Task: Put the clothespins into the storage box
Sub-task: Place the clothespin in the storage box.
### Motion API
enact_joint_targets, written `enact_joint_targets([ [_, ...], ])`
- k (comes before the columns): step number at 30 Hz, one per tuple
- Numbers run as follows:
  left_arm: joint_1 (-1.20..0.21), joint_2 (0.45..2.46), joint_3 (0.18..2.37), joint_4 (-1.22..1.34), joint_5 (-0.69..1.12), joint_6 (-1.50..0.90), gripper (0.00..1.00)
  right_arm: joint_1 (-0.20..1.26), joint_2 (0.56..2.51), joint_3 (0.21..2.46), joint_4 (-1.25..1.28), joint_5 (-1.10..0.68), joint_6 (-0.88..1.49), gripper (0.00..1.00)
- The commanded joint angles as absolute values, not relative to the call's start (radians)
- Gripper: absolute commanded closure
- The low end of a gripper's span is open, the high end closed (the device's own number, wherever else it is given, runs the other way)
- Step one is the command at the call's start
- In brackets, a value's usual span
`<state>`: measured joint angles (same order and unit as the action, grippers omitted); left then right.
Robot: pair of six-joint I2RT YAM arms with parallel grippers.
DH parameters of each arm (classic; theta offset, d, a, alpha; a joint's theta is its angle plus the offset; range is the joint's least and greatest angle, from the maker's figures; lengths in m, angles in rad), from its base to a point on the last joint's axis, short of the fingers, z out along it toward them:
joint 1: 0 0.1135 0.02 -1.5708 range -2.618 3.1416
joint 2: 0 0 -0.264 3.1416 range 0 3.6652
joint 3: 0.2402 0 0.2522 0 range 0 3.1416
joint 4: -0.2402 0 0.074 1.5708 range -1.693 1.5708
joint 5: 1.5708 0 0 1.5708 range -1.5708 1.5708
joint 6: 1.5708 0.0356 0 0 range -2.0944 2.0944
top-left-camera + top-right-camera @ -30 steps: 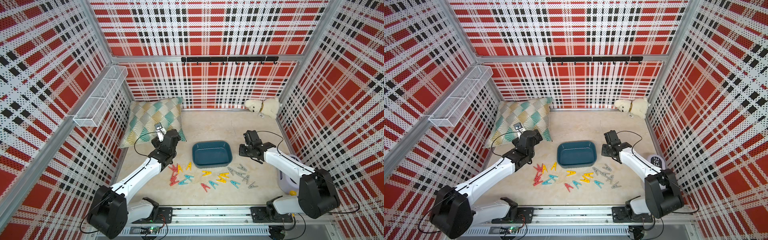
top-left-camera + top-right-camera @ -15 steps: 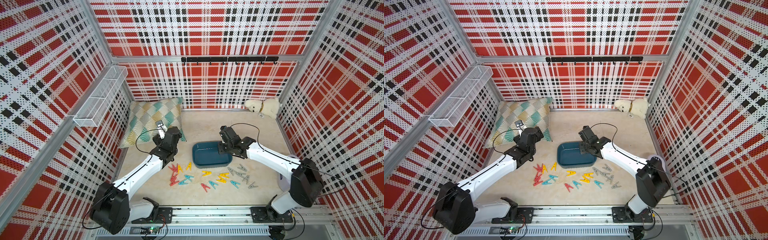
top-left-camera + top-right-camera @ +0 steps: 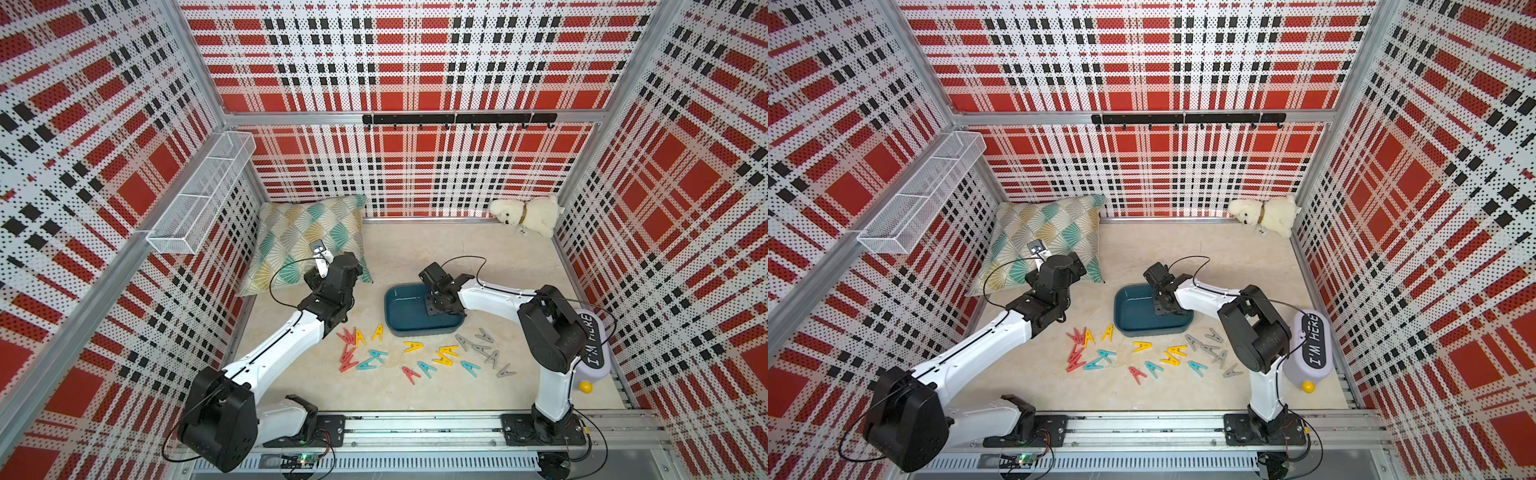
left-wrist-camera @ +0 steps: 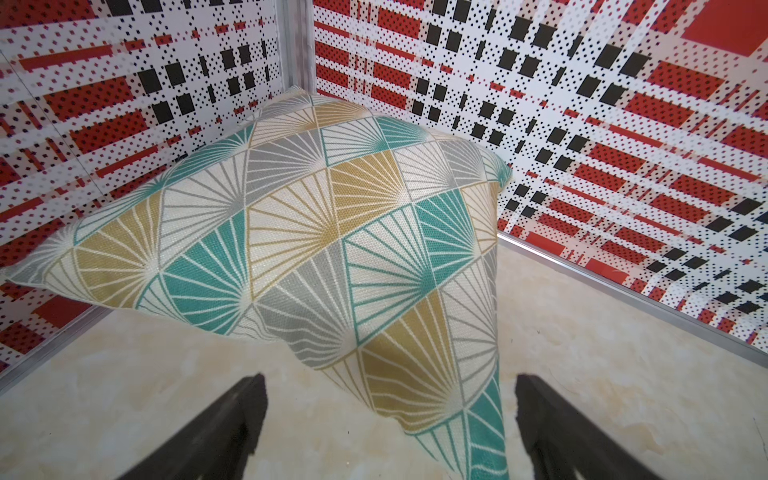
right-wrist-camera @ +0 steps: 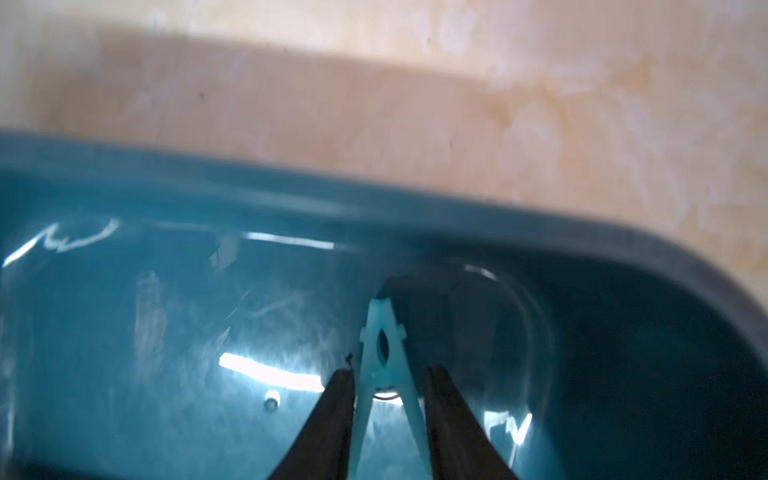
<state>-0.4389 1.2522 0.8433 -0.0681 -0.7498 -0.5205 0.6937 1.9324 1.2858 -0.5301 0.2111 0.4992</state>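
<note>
Grips a pale teal A-shaped plastic clothespin [image 5: 382, 332] in the right claw [image 5: 388, 370], low inside the shallow dark teal plastic storage box [image 5: 415, 203] on the beige worktop [image 3: 457, 257]. Holds the left claw [image 4: 390, 380] released wide, facing the fan-patterned pillow [image 4: 332, 232]. Finds the remaining red, yellow, teal and grey clothespins [image 3: 412, 345] strewn just before the box, with the lilac container [image 3: 594, 349] and white plush dog [image 3: 525, 214] well apart.

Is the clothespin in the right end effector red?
No, the clothespin gripped by the right end effector over the storage box is pale teal-blue.
</note>
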Motion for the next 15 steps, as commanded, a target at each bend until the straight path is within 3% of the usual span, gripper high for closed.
enact_joint_targets([
  [1,-0.434,1.235,0.865,-0.072,-0.766,-0.504,0.01,0.696,1.983,1.338,-0.543,0.279,0.485,0.64],
  [5,-0.433,1.23,0.864,-0.072,-0.775,-0.496,0.01,0.696,2.018,1.365,-0.545,0.279,0.486,0.62],
  [15,-0.432,1.24,0.881,-0.074,-0.785,-0.472,0.01,0.696,1.981,1.37,-0.529,0.278,0.48,0.47],
])
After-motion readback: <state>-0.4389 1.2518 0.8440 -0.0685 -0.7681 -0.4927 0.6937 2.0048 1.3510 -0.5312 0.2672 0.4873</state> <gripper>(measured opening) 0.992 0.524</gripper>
